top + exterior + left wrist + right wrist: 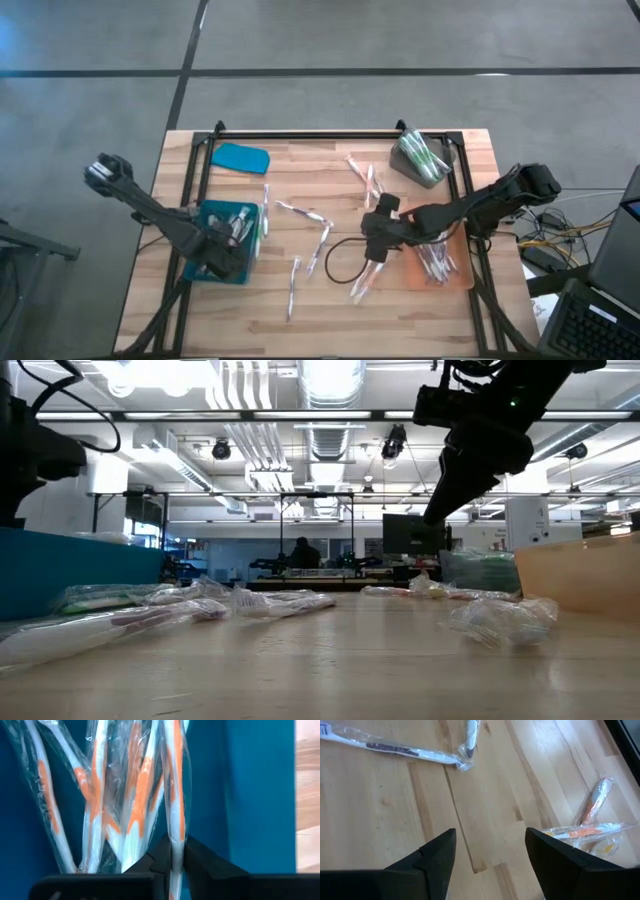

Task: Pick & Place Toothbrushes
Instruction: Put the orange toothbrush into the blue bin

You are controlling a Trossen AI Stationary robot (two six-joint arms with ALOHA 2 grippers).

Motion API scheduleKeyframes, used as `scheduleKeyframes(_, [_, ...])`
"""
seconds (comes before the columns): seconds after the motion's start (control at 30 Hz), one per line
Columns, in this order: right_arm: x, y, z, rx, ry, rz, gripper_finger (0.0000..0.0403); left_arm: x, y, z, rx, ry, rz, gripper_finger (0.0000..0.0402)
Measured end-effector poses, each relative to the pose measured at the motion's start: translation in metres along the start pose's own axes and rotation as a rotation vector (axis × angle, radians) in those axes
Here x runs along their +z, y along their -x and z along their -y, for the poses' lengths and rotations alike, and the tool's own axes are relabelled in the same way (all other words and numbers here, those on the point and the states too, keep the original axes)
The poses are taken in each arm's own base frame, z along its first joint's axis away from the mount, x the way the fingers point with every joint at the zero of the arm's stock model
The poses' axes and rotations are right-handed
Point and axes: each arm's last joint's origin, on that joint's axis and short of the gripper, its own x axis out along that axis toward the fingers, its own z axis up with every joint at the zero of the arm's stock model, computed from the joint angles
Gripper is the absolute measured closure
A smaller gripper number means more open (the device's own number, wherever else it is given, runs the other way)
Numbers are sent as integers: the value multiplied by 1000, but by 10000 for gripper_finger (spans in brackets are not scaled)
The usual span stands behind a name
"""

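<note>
Several toothbrushes in clear wrappers lie scattered on the wooden table (330, 300), among them one at mid-table (305, 215) and one nearer the front (293, 285). More white-and-orange ones (135, 795) lie in the blue tray (225, 215) at the left. My left gripper (220, 255) (175, 845) hangs over that tray, shut on one of them. My right gripper (372, 250) (490, 840) stands open above bare wood near the table's middle, with orange-marked toothbrushes (585, 832) off to one side. My left gripper pinches a wrapped white-and-orange toothbrush by its handle (175, 827) between its two fingers, which come from above and point down into the blue tray. The toothbrush runs out from between the fingers beside the others in the tray. Whether it rests on them I cannot tell.
An orange tray (462, 282) holding toothbrushes sits at the right front, and a grey bin (440, 175) with green ones at the far right. A blue lid (240, 158) lies at the far left. A black cable loop (335, 262) sticks out to the left of the right gripper. A black frame (300, 135) edges the table.
</note>
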Motion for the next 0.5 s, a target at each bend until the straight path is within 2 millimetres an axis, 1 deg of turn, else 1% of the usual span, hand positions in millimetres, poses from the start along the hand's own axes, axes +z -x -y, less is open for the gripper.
scheduleKeyframes(0.1, [0,0,0,0,0,0,171,-2,-4,2,28,-4,-12,358])
scheduleKeyframes(0.27, [0,0,0,0,0,0,157,-4,-10,3,66,-32,-25,357])
scheduleKeyframes(0.5, [0,0,0,2,-2,4,134,-4,-11,4,76,-53,-27,356])
